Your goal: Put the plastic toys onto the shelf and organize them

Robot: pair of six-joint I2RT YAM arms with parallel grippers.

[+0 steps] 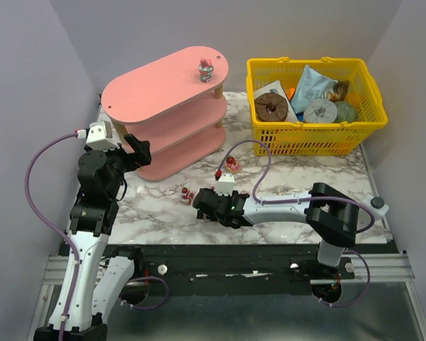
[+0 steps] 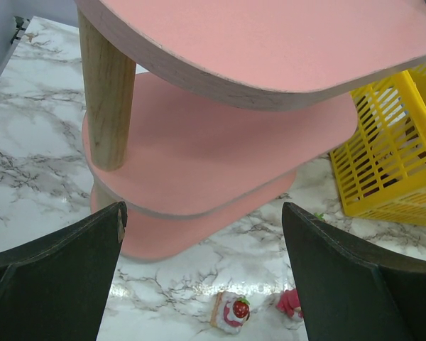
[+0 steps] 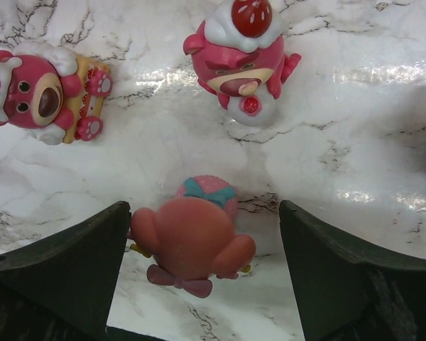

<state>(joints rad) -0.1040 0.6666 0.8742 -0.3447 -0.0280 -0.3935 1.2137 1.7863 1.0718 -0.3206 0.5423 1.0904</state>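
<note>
The pink three-tier shelf (image 1: 163, 106) stands at the back left, and one small toy (image 1: 206, 69) is on its top board. In the right wrist view an orange-pink figurine (image 3: 192, 245) with a teal bow stands on the marble between the open fingers of my right gripper (image 3: 204, 213), close against the left finger and apart from the right one. Two pink bear toys (image 3: 35, 92) (image 3: 238, 64) lie just beyond it. My left gripper (image 2: 204, 213) hangs open and empty before the shelf's (image 2: 220, 149) lower boards. Below it lie a strawberry cake toy (image 2: 231, 312) and a pink toy (image 2: 290, 304).
A yellow mesh basket (image 1: 312, 138) holding packets and a brown ring stands at the back right, right of the shelf. Another toy (image 1: 232, 165) lies on the marble in front of it. Purple walls close in left and right.
</note>
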